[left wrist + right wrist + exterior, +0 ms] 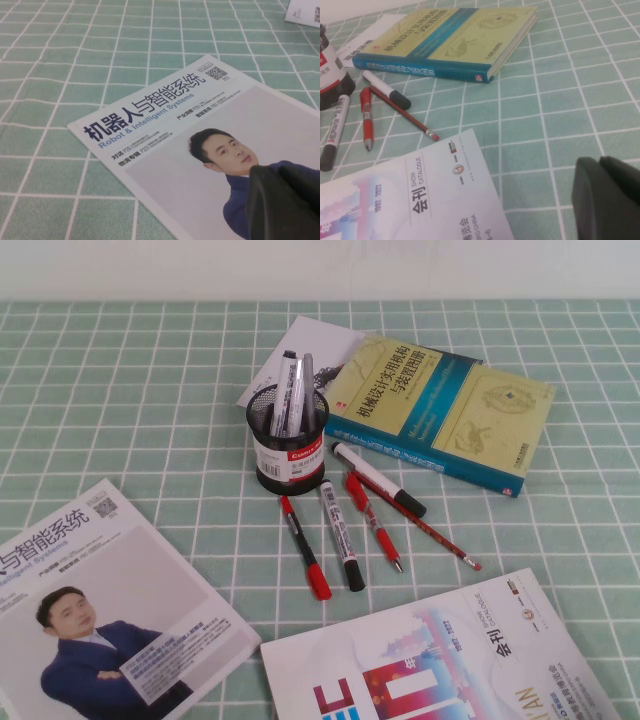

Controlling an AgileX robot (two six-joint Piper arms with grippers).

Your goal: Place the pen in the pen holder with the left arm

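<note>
- Viewing my left gripper (282, 200) shut, empty, over the left magazine (165, 125).
- Slim black-barrelled red-capped pen (304, 547) lies rightward, long axis pointing toward the black wire-mesh pen holder (288, 445).
- Right gripper (607, 197): shut, empty.

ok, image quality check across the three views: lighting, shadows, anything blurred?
High view: even, soft light, only faint shadows beside the pen holder and the pen. Left wrist view: the magazine is sharp, the shut left gripper a dark blur in the corner. Right wrist view: the right gripper equally out of focus, the book clear.

"Robot & Intelligent Systems", seemingly, on magazine (200, 150)
</note>
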